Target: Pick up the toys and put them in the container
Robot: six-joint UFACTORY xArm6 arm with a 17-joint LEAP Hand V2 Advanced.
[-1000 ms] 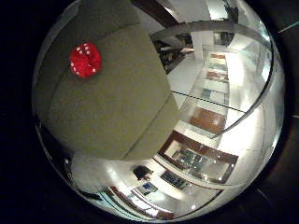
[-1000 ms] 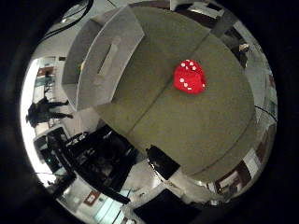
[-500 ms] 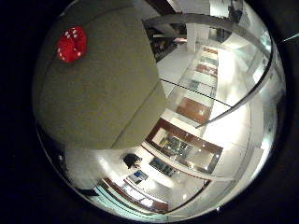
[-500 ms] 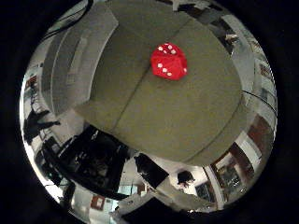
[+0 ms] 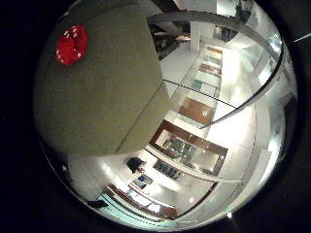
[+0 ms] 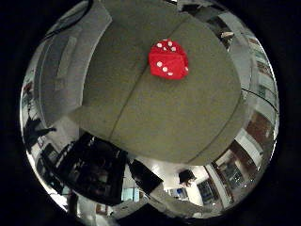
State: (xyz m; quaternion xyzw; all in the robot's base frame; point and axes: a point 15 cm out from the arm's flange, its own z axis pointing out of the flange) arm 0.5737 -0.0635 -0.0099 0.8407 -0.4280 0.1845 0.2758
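Both palm views have swung since a second ago, so it's the camera travelling, not the toy.

Little finger side palm view: the red die [image 5: 71, 44] sits alone on the olive-grey table [image 5: 107, 97], well in from its near edge.

Thumb side palm view: the die lies mid-table and the pale container [image 6: 61, 75] stands beside the table's left side.

Only the thumb of the hand shows, so I cannot tell how open it is. My call: centre the palm over the die, then descend squarely.
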